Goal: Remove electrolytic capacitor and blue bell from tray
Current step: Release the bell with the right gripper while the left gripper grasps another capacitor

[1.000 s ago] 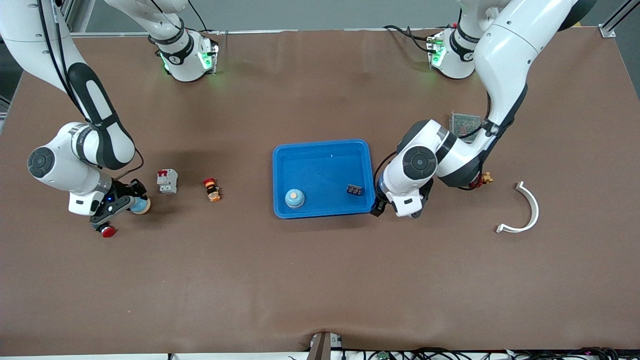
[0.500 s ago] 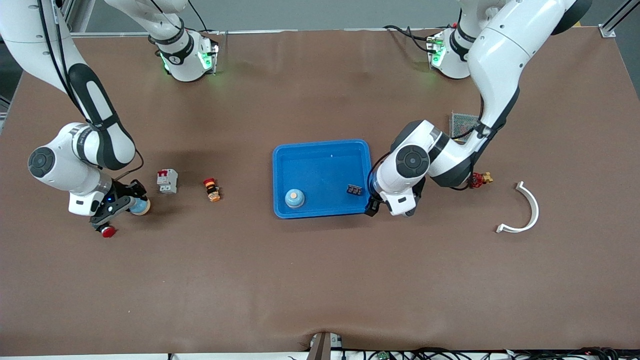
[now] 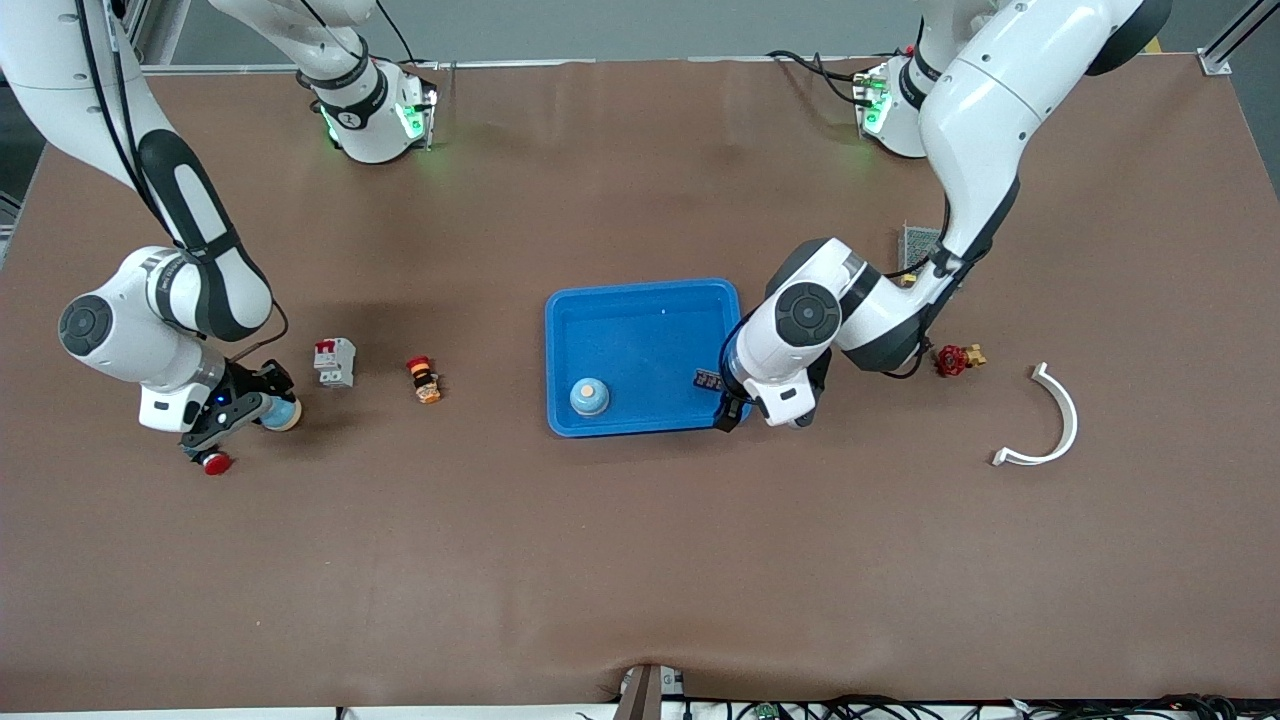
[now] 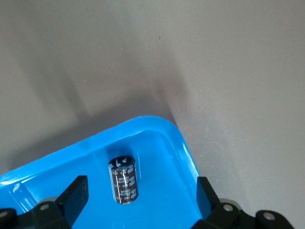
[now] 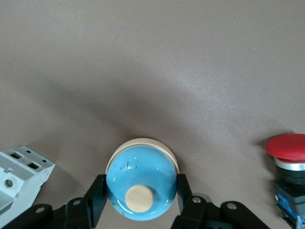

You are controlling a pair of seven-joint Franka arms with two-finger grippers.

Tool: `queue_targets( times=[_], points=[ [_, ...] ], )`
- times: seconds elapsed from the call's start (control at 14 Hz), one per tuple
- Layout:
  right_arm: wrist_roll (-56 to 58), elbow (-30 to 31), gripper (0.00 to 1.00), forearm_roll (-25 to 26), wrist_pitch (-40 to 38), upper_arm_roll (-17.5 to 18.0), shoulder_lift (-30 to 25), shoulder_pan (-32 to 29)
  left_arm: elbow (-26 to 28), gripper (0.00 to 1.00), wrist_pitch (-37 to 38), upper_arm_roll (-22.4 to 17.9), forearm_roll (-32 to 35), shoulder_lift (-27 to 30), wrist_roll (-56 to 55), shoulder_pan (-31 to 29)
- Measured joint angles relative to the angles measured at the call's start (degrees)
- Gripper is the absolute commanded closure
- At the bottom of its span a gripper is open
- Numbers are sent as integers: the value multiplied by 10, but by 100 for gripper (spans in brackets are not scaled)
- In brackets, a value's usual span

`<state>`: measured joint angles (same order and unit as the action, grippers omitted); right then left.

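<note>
Two grippers: right gripper (image 5: pixel 139 205) clamped on bell (image 5: pixel 141 179), left gripper (image 4: pixel 139 200) wide over unreadably labelled capacitor (image 4: pixel 124 179)

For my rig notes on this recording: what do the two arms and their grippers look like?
Both arms are glossy white with rounded joint housings and black bands and panels. Black cables run along them, and green lights glow at the bases. The left gripper and right gripper have black fingers on white hand housings, with small silver screws showing in the wrist views.
</note>
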<state>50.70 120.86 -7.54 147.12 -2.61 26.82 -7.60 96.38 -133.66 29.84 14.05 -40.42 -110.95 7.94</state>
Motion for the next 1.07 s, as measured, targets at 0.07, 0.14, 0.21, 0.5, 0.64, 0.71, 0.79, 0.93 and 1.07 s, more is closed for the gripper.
queue_targets(
  times=[0.07, 0.14, 0.21, 0.5, 0.64, 0.71, 0.79, 0.93, 1.07],
  points=[
    [0, 0, 100, 0, 2, 0, 3, 0, 0, 0, -5, -7, 0, -2, -6, 8],
    [0, 0, 100, 0, 3, 0, 4, 0, 0, 0, -8, -14, 0, -5, -11, 17],
    [1, -1, 76, 0, 3, 0, 4, 0, 0, 0, -9, -19, 0, -8, -19, 25],
    [-1, -3, 0, -1, 0, 0, 4, 0, 0, 0, -11, -23, 0, -15, -46, 37],
    [-16, -17, 0, -3, -45, 2, 4, 0, 0, 4, -11, -23, 0, -17, -58, 43],
    [-31, -33, 0, -3, -85, 3, 4, 0, 0, 9, -11, -23, 0, -17, -61, 46],
    [-54, -52, 0, -4, -119, 3, 2, 0, 1, 13, -11, -23, 0, -19, -62, 48],
    [-135, -71, 0, -12, -167, 7, -10, 0, 2, 22, -11, -23, 0, -23, -62, 53],
    [-241, -72, 0, -32, -207, 16, -41, 11, 3, 29, -11, -24, 0, -28, -62, 56]
  ],
)
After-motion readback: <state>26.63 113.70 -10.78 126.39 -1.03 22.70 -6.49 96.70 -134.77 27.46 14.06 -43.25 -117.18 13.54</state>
